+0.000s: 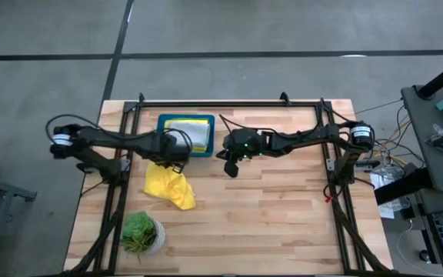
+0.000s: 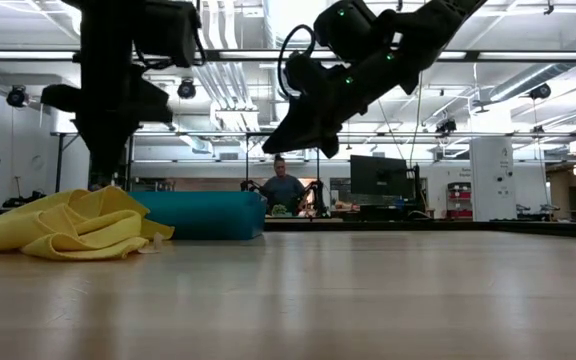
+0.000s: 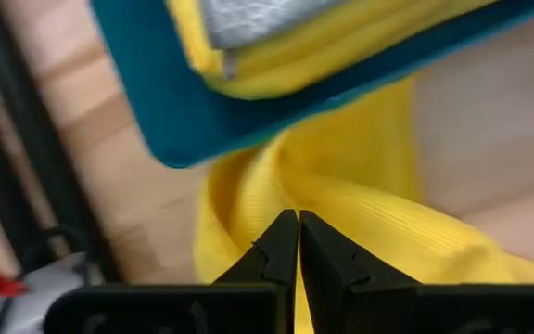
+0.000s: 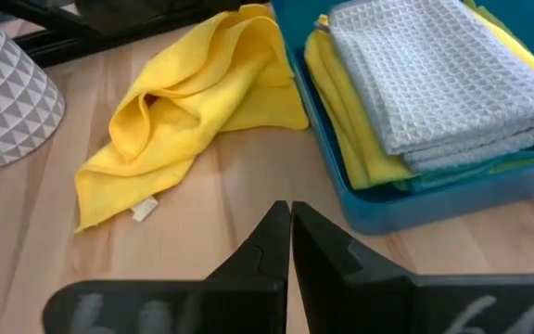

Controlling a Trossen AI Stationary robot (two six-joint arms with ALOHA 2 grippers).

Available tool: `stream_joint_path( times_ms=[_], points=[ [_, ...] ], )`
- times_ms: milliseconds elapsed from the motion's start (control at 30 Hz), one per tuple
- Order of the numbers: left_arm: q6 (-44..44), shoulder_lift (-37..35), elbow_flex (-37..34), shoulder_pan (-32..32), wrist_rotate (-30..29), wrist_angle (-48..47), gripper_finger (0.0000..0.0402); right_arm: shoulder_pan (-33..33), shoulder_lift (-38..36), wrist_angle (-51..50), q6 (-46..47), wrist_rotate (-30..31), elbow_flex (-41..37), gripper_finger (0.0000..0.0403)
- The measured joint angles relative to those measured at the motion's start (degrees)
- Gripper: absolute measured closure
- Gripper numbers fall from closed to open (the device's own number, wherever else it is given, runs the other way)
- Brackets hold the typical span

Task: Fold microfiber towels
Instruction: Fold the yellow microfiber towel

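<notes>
lying crumpled on the wooden table [image 1: 268, 215] is a yellow towel [image 1: 169, 186], bunched into loose folds with a small white tag at one edge, just in front of the teal tray [image 1: 164, 121] and touching or nearly touching its near wall. inside the tray sits a stack of folded towels [image 4: 434, 83]: a pale grey waffle-weave one on top, a yellow one under it showing along the side, and thin edges of light blue and green at the bottom. the stack fills most of the tray

the left gripper [image 3: 298, 243] hangs above the crumpled yellow towel right by the tray's near edge, its two dark fingers pressed together tip to tip with nothing between them. whether the tips touch the cloth cannot be told; in the low view the arm stands over the towel's back part

the right gripper [image 4: 290, 223] hovers off the table beside the tray, to the right of it in the high view, angled down toward the tray and the loose towel. its fingers are also closed flat against each other and hold nothing

a potted plant [image 1: 140, 231] in a grey-and-white patterned pot stands near the front left corner of the table, apart from the towel. far behind the table a person [image 2: 284, 188] is at a desk in the room
</notes>
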Motion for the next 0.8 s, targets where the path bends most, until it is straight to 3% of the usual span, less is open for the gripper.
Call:
stream_joint_path(
  times_ms=[300,467,633,800],
  points=[
    [4.33,4.73,1.28,0.01,-1.22,-0.38,0.0395,-0.02,0.61,0.18,-0.04,0.02,0.42,0.0394],
    [4.33,4.55,1.28,0.03,-1.69,-0.23,0.035,-0.02,0.66,0.25,-0.45,0.02,0.43,0.0394],
    [1.26,4.94,1.19,0.08,-5.75,-0.22,0.0301,-0.02,0.66,0.28,-0.52,0.02,0.43,0.0394],
    [1.01,7.58,1.13,0.08,-5.76,0.57,0.0284,-0.02,0.67,0.27,-0.56,0.02,0.43,0.0394]
  ],
)
